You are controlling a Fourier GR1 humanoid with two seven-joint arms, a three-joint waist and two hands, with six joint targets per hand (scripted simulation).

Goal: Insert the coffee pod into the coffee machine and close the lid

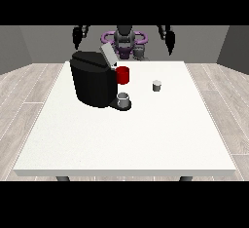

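A black coffee machine stands on the white table at the left of its middle, with its grey lid tilted up and open. A small grey coffee pod sits on the table to the right of the machine, apart from it. A grey cup rests on the machine's base at the front. Both hands are raised above the table's far edge, away from the pod: the hand at the view's left and the hand at the view's right. Neither holds anything.
A red pod holder sticks out from the machine's right side, above the grey cup. The robot's torso is behind the far edge. Bare table surface stretches from the machine to the near edge.
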